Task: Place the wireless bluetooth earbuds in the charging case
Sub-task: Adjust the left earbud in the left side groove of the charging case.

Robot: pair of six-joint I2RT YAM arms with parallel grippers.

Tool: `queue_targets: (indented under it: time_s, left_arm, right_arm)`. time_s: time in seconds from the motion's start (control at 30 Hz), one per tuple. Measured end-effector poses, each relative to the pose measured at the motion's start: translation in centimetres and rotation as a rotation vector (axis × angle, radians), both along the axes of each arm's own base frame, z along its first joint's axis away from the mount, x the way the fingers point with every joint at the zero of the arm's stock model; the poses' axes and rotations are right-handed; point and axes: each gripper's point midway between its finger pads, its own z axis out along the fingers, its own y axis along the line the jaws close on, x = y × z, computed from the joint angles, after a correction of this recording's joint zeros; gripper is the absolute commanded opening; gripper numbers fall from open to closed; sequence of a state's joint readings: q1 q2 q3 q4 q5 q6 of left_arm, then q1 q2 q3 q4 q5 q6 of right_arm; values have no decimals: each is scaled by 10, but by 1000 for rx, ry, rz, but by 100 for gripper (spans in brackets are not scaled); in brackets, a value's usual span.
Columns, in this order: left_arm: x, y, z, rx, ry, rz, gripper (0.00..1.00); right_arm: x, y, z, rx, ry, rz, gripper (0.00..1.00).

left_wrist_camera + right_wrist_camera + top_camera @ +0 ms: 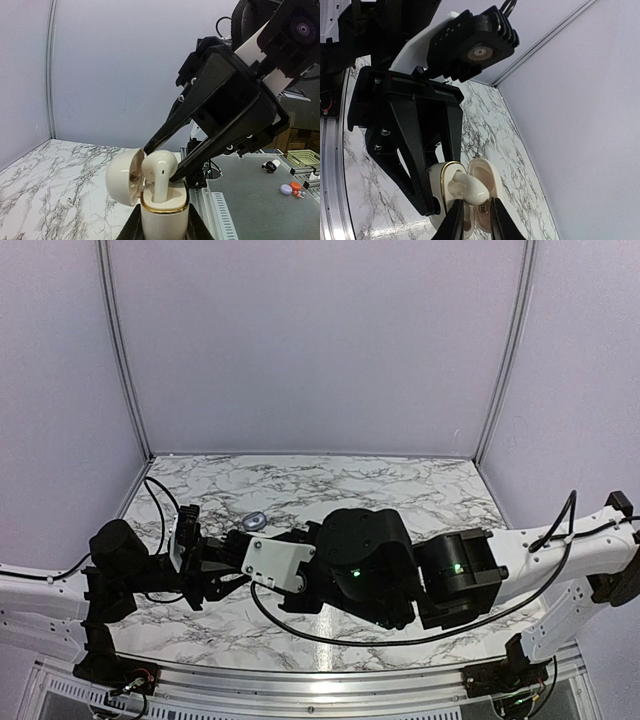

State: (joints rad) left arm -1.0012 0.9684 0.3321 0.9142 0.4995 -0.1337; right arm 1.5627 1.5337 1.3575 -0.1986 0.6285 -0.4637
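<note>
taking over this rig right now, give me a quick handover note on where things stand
Left pincer: shut on the case, holding it upright with the lid swung open.
Right pincer: closed on the head of one earbud, whose stem is down in the case while its head stands above the rim.
Second earbud: lying loose on the table, on the lid side of the case.
Done: case opened and held, first earbud partly in.
Left: seat and release the first earbud, then fetch and insert the second.
</note>
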Motion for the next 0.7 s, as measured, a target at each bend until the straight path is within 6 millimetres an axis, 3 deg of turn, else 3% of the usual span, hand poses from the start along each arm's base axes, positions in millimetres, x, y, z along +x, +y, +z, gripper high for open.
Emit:
queue_targets:
  time_s: [0.7]
  left_arm:
    - [-1,-1,-2,5,-8,-6,0]
  right_arm:
    - [-2,8,-2,-22,13,51,17]
